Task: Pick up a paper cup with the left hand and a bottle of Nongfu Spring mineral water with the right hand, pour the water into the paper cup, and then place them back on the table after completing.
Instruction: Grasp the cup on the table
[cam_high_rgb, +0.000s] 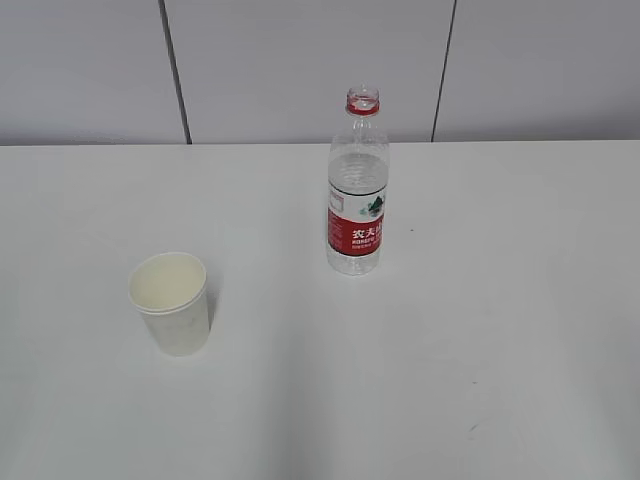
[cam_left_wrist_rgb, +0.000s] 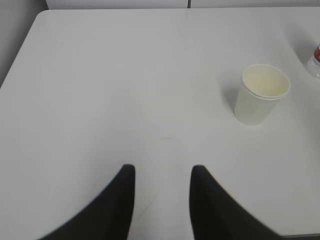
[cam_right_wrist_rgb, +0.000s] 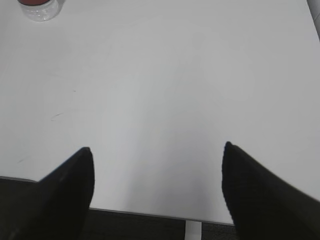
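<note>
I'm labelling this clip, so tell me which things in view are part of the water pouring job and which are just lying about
Part of the job:
paper cup, upright
water bottle, upright, cap off
left gripper, open, empty
right gripper, open, empty
table

Just lying about:
nothing; only the grey wall panels behind the table

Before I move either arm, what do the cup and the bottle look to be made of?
The paper cup: matte off-white, thin rolled rim, likely paper. The water bottle: clear glossy ribbed walls, red printed label and neck ring, likely thin plastic; no cap visible.
</note>
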